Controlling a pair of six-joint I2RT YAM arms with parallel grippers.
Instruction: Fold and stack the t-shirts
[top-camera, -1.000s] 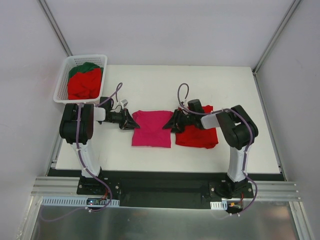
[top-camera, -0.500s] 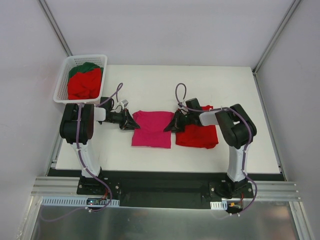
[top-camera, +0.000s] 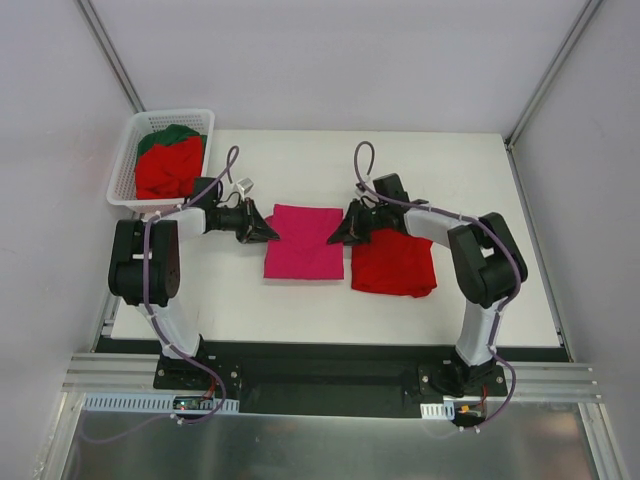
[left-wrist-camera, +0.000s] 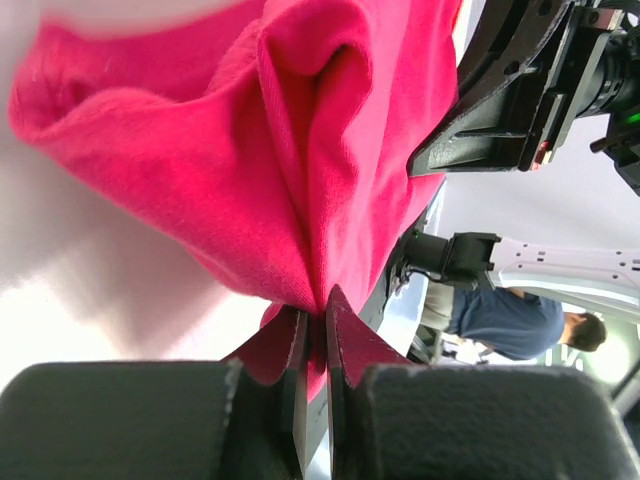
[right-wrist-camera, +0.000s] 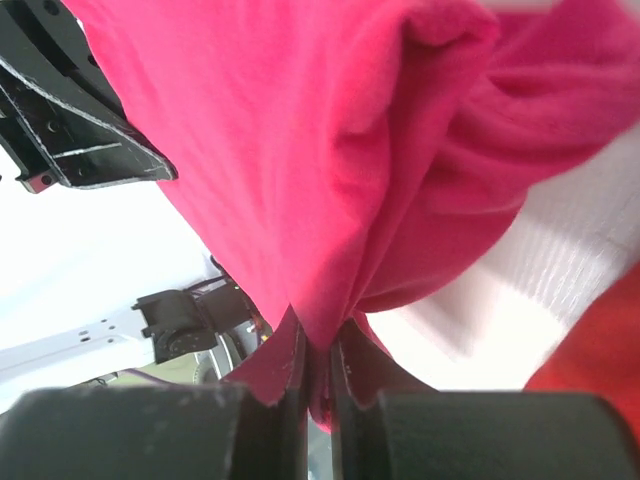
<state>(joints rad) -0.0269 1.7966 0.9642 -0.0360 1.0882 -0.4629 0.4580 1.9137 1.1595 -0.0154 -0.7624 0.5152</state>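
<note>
A magenta-pink t-shirt (top-camera: 303, 242) lies folded at the table's middle. My left gripper (top-camera: 268, 230) is shut on its left edge, cloth pinched between the jaws (left-wrist-camera: 316, 318). On the shirt's right edge my right gripper (top-camera: 337, 232) is shut too, with pink cloth (right-wrist-camera: 320, 150) bunched above the jaws (right-wrist-camera: 320, 345). Both held edges are lifted off the table. A folded bright red t-shirt (top-camera: 392, 262) lies just right of the pink one, under the right arm. More t-shirts, red (top-camera: 165, 170) and dark green (top-camera: 165, 135), are piled in the basket.
A white lattice basket (top-camera: 200, 117) stands at the table's back left corner, beside the left arm. White walls and metal posts enclose the table (top-camera: 440, 160). The rail with the arm bases runs along the near edge.
Both grippers have closed on the pink t-shirt's side edges and moved away from the bases, lifting those edges; the shirt has shifted slightly toward the back.
</note>
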